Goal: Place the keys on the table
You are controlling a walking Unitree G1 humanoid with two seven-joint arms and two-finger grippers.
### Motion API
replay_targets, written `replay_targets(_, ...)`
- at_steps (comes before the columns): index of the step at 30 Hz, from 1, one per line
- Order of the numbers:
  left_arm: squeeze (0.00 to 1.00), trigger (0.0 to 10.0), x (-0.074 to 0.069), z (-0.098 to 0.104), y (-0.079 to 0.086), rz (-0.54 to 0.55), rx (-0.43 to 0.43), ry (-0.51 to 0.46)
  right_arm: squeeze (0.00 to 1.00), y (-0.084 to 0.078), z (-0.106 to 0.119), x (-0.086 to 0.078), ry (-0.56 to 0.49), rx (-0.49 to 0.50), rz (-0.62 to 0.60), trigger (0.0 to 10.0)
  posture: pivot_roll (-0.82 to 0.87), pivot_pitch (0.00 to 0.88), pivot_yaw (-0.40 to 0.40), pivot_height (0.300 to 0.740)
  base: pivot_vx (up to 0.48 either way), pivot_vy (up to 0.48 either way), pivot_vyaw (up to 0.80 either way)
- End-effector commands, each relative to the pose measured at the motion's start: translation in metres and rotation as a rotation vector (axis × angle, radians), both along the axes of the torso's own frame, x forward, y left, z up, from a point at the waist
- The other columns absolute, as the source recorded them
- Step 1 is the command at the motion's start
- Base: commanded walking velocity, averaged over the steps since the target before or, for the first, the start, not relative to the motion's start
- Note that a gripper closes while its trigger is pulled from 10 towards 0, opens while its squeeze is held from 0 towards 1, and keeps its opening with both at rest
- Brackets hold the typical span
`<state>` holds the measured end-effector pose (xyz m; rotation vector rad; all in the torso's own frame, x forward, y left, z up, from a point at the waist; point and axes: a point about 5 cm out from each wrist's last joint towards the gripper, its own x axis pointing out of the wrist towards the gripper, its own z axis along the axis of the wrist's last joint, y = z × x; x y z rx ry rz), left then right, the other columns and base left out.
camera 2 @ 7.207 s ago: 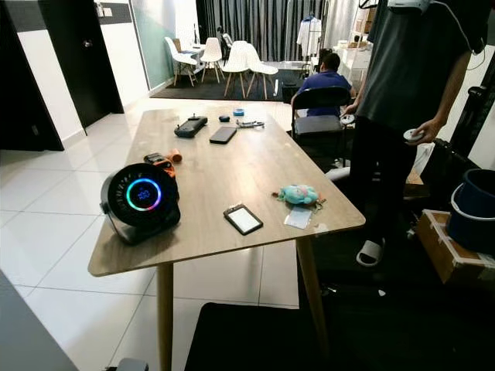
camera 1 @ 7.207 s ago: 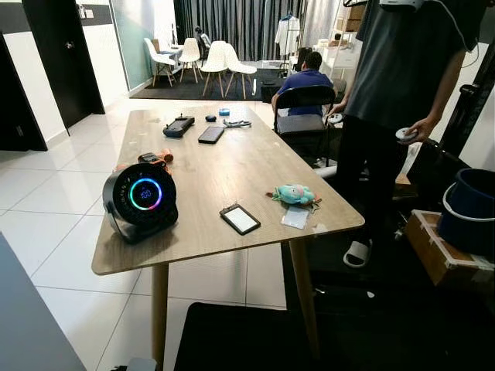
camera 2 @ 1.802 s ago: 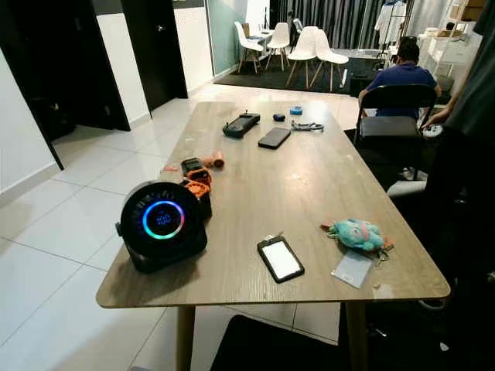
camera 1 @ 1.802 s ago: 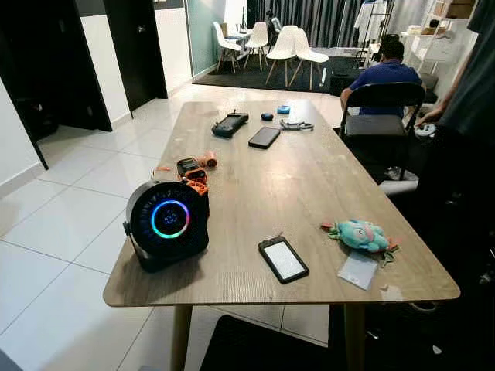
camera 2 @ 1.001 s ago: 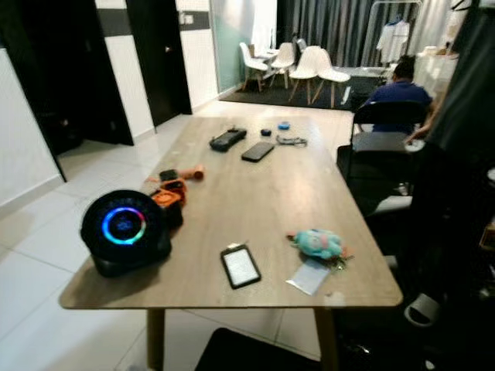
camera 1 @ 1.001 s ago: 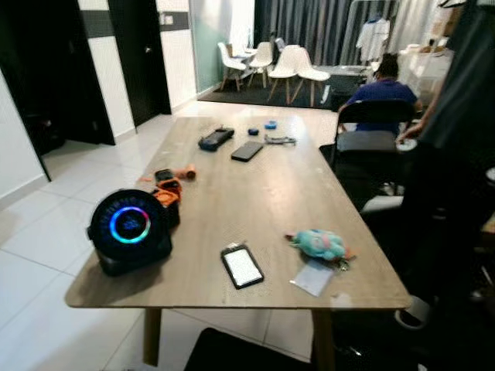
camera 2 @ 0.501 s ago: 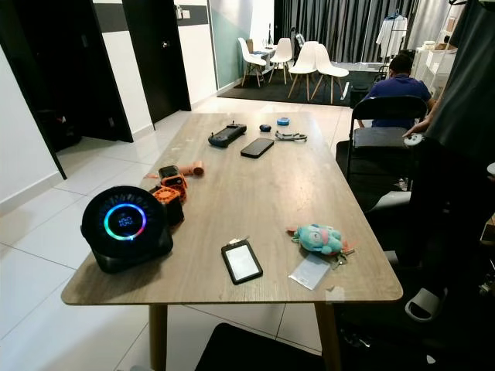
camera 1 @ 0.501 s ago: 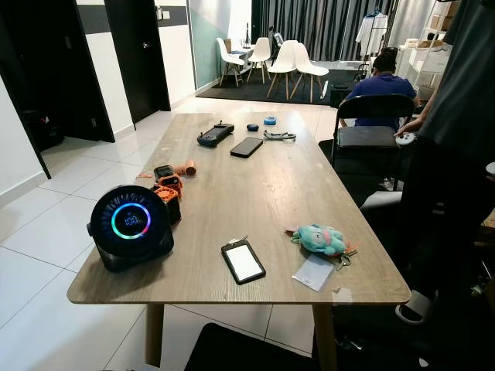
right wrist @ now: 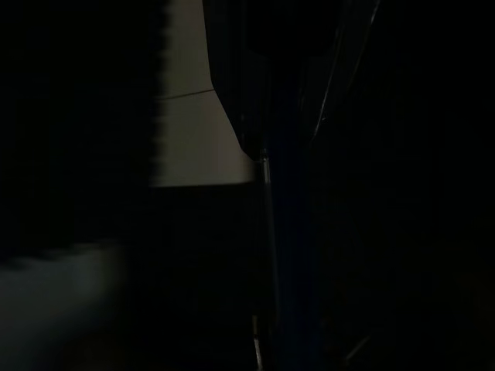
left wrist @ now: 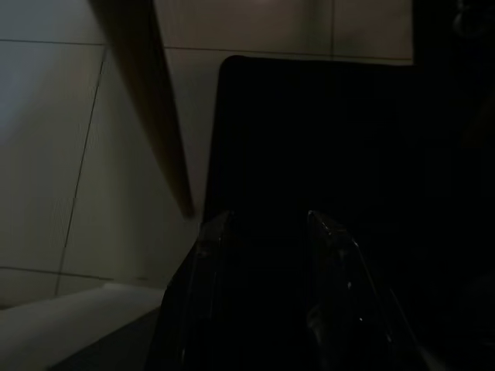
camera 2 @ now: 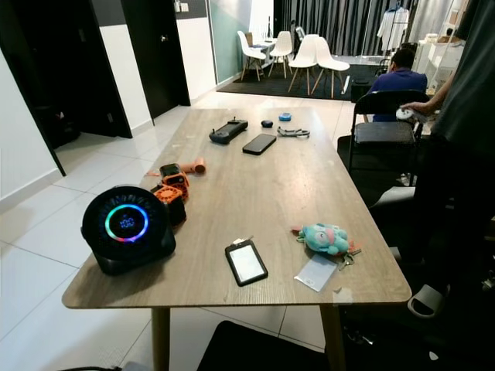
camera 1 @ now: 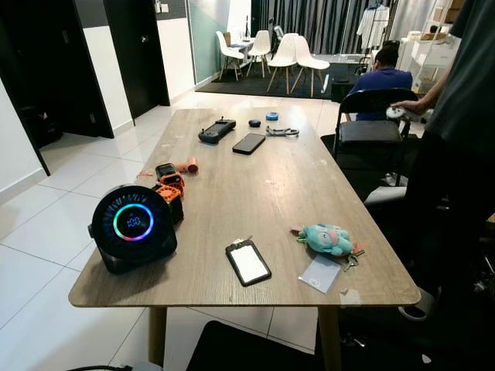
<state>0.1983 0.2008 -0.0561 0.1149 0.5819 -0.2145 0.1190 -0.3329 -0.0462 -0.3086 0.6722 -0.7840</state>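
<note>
The camera has shifted a little since half a second ago; the things on the table lie as they did. The small metal keys [camera 1: 353,258] on their fluffy teal plush toy [camera 1: 328,239] lie on the long pale wooden table [camera 1: 263,178], near its right edge, well above and ahead of both sets of jaws. The bunch should be light, the plush soft and yielding, the metal thin and slippery, so the plush body looks the better hold (a judgement only). Just beside it lies a clear plastic sleeve [camera 1: 319,273], then a black-framed badge holder [camera 1: 248,262]; farther left stand a round black device with a glowing ring [camera 1: 133,226] and orange-and-black tools [camera 1: 170,185]. A person in dark clothes [camera 1: 456,154] stands close by the table's right side. The left gripper [left wrist: 267,263] hangs low over a dark floor mat [left wrist: 309,139] by a wooden table leg [left wrist: 166,131], fingers apart, nothing between them. The right wrist view is too dark: I cannot tell that gripper's state.
</note>
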Motion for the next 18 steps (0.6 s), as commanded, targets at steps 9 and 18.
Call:
replay_targets(9, 0.00, 10.0, -0.005, 0.001, 0.006, 0.004, 0.001, -0.024, 0.00, -0.043, 0.075, 0.050, -0.383, -0.264, -0.025, 10.0, 0.02, 0.100, 0.048, 0.740, 0.000, 0.000, 0.00)
replay_targets(18, 0.00, 10.0, -0.006, 0.000, -0.002, -0.048, -0.027, -0.017, 0.00, -0.018, 0.167, 0.142, -0.851, -0.186, 0.221, 10.0, 0.02, 0.094, 0.046, 0.740, 0.000, 0.000, 0.00)
